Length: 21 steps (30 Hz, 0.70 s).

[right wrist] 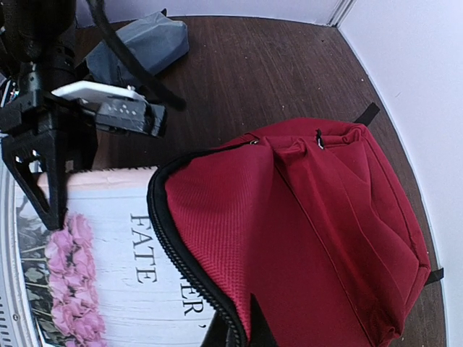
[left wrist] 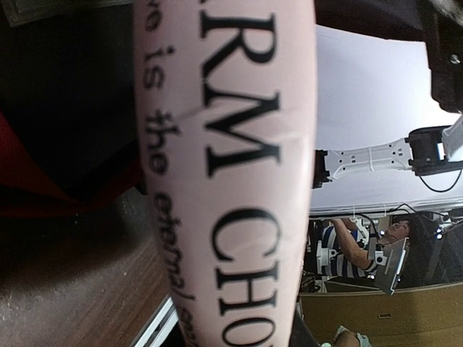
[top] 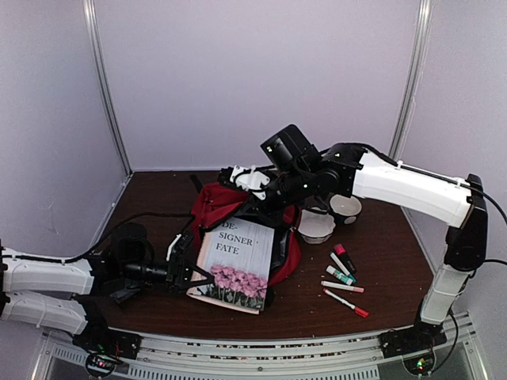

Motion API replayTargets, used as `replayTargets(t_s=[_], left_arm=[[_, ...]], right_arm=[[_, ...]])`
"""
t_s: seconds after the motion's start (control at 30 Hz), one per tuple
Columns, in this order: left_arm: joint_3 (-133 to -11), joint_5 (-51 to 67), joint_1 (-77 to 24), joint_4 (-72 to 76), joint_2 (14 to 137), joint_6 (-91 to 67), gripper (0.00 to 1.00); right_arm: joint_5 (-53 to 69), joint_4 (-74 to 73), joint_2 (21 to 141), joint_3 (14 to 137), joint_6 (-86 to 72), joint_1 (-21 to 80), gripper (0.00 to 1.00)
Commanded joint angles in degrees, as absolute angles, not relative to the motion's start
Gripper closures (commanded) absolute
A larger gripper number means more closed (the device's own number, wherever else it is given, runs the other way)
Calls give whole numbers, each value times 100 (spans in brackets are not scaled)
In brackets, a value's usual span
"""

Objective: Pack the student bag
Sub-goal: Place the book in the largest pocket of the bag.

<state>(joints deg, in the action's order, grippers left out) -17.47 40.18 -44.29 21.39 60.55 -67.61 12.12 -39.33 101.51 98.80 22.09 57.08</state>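
Note:
The student bag (top: 212,203), a red backpack with a black zipper edge, lies in the middle of the table. My right gripper (right wrist: 242,334) is shut on its zipper rim (right wrist: 165,238) and holds the flap up; from above it (top: 261,203) hangs over the bag's mouth. A book (top: 235,264) with "DESIGNER FATE" and pink flowers on its cover leans with its top end under that flap. My left gripper (top: 192,273) is shut on the book's left edge. In the left wrist view the book's pink lettered side (left wrist: 231,173) hides the fingers.
Several markers (top: 344,274) lie on the table right of the bag. Two white cups (top: 317,226) stand behind them. A small grey pouch (right wrist: 145,43) lies at the left, behind my left arm. White walls enclose the table.

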Motion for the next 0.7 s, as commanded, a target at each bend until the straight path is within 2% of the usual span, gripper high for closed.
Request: replayTargets(t_s=[0.0,0.4,0.67], left_arm=[[-1864,4094,-4378,3746,6808,-6874,75],[-2377,3621,-4356,4761,8308,-6940,74],[-2329,3327,-3855,5031,8677,-6918,74]], right_arm=[[1522,-3782,9955,10087,2129,5812,100],[1833,-3832,10020,10329,2024,5958,100],[1972,-3736,9932,10054,2057,5995,100]])
